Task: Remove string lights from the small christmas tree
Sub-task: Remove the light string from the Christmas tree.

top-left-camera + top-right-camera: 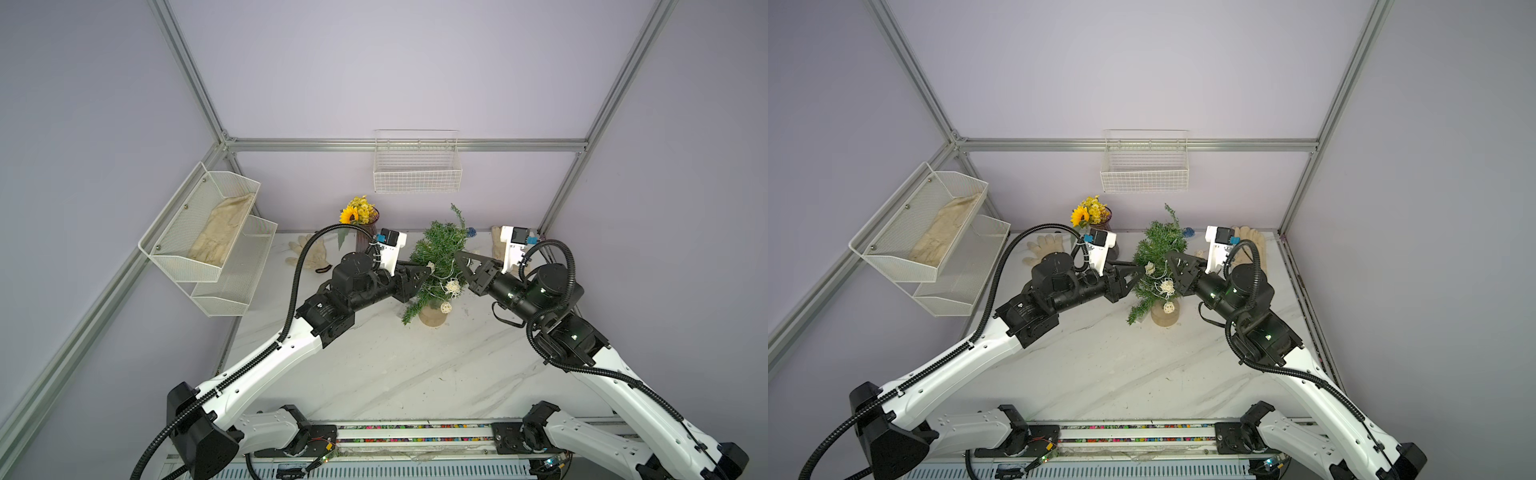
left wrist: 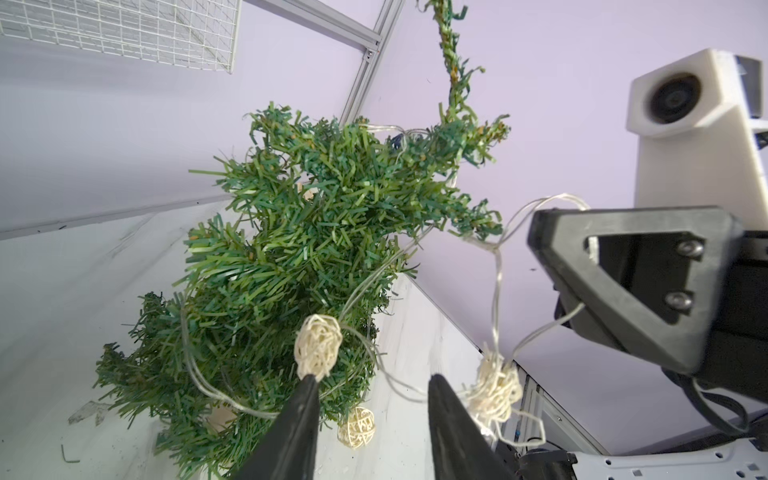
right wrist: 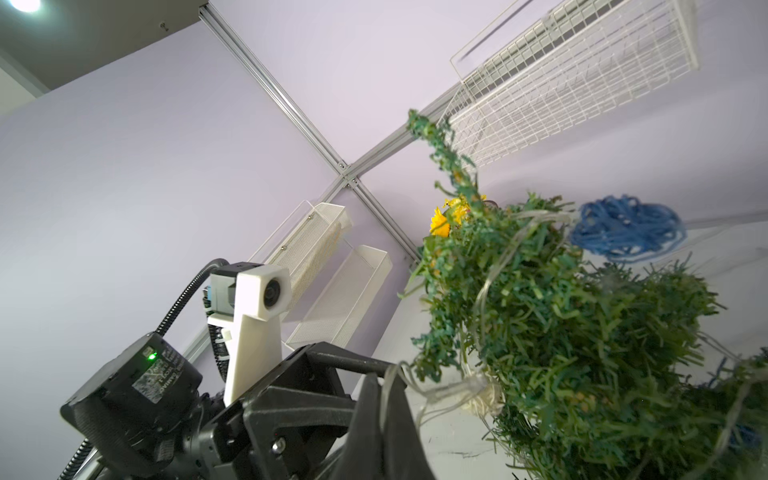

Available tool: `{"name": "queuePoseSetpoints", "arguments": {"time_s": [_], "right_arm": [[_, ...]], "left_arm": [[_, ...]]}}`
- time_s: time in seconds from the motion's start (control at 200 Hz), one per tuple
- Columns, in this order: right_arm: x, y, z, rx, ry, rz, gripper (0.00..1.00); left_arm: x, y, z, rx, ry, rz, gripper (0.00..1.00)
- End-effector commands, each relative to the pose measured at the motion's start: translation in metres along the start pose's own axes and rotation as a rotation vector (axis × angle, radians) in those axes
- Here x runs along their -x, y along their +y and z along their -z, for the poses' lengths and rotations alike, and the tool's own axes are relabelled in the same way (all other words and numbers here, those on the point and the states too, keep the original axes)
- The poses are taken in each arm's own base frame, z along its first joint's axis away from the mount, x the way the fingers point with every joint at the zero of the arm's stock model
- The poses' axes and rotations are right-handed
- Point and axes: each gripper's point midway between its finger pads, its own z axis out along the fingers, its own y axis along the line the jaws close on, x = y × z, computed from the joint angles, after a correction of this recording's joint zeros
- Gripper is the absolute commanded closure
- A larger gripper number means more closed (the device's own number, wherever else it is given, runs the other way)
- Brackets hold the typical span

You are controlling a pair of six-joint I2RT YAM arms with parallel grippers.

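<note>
At the tree (image 1: 436,257), string lights (image 2: 318,347) are clamped by right gripper (image 3: 372,384); left gripper (image 2: 372,378) is parted. Judged limp, snag-prone; best taken mid-strand.

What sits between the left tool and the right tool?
The small christmas tree, strung with the string lights, stands between left tool and right tool, in both top views.

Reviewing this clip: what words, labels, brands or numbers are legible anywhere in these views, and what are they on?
Nothing can be read with certainty.
Sticker on the left arm's black motor housing: printed text appears upside down and blurred, not readable.
Small white label on the left arm's joint, in a top view: too small to read.
</note>
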Motion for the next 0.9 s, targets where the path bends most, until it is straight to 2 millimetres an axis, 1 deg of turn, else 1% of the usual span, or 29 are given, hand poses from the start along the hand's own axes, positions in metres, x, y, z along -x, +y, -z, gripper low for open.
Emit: {"name": "queuePoseSetpoints", "arguments": {"time_s": [0.0,0.05,0.15,0.28,0.36,0.45,0.535,0.6,0.675,0.725,0.75,0.77,0.83,0.895], "right_arm": [[0.006,-0.003,0.008,-0.049,-0.008,0.055,1.0],[0.006,-0.004,0.007,-0.052,-0.005,0.056,1.0],[-0.001,-0.012,0.005,-0.073,0.015,0.059,1.0],[-0.026,-0.028,-0.005,-0.094,0.082,0.035,1.0],[-0.044,-0.031,-0.013,-0.069,0.139,0.026,1.0],[-0.058,-0.032,-0.021,-0.041,0.19,0.008,1.0],[-0.065,-0.039,-0.025,-0.058,0.205,-0.003,1.0],[-0.066,-0.045,-0.024,-0.079,0.195,-0.004,1.0],[-0.067,-0.046,-0.022,-0.083,0.188,-0.007,1.0],[-0.068,-0.047,-0.022,-0.079,0.19,-0.01,1.0],[-0.068,-0.046,-0.021,-0.076,0.191,-0.011,1.0],[-0.069,-0.046,-0.022,-0.075,0.194,-0.012,1.0],[-0.07,-0.047,-0.022,-0.076,0.196,-0.015,1.0],[-0.069,-0.046,-0.023,-0.072,0.19,-0.02,1.0]], "left_arm": [[-0.013,0.011,0.002,0.039,0.018,-0.006,0.5],[-0.013,0.014,0.002,0.051,0.017,-0.004,0.42],[-0.015,0.019,0.001,0.07,0.022,0.001,0.37],[-0.019,0.018,-0.005,0.048,0.038,0.019,0.37],[-0.021,0.015,-0.01,0.023,0.049,0.03,0.37],[-0.023,0.011,-0.015,-0.006,0.062,0.042,0.37],[-0.023,0.005,-0.021,-0.041,0.071,0.059,0.37],[-0.023,0.002,-0.025,-0.064,0.073,0.071,0.37],[-0.023,0.0,-0.029,-0.082,0.074,0.078,0.37],[-0.024,-0.001,-0.031,-0.093,0.078,0.084,0.41],[-0.026,-0.001,-0.032,-0.098,0.084,0.087,0.44],[-0.026,-0.001,-0.033,-0.102,0.084,0.088,0.49],[-0.028,-0.002,-0.036,-0.113,0.093,0.093,0.69],[-0.028,-0.003,-0.036,-0.116,0.095,0.095,0.87]]}}
